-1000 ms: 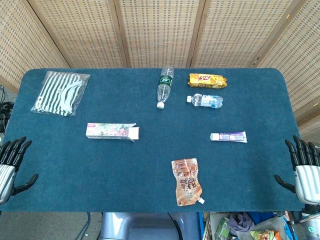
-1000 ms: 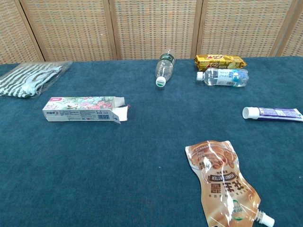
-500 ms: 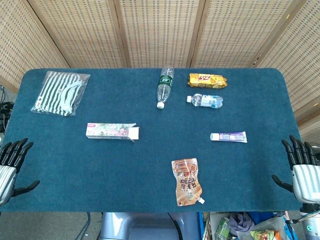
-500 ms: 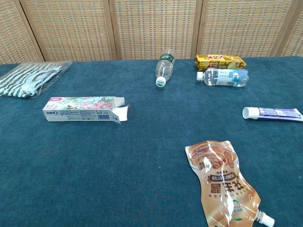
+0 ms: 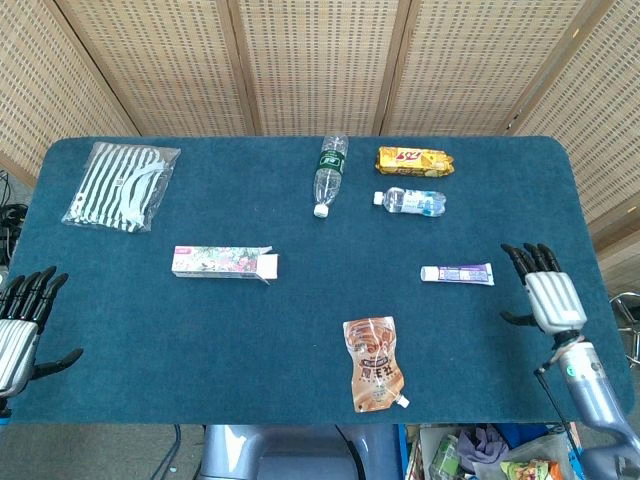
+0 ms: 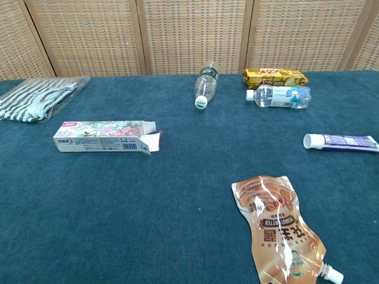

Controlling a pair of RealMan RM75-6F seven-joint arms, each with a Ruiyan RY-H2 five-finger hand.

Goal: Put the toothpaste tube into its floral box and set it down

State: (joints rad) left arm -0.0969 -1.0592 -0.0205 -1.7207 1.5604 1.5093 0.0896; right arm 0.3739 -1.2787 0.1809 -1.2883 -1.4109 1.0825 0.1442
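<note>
With both robot hands empty and spread, the right robot hand [image 5: 548, 295] hung just right of the toothpaste tube [image 5: 457, 273], which looked light, soft and best pinched mid-body, while the thin card floral box [image 5: 224, 262] would crush easily.

1. The left hand [image 5: 18, 335] is seen only in the head view: black segmented fingers [image 5: 30, 290] and a black thumb are fitted to a silver-grey ribbed back plate.
2. The right hand [image 5: 548, 296] is built the same way: black fingers [image 5: 528, 258], a black thumb, and a silver-grey back plate marked with lengthwise grooves.
3. Below the right hand, a grey-blue rounded forearm [image 5: 598, 395] is joined by a light wrist collar with a small green mark.
4. A thin dark cable is run alongside that wrist.
</note>
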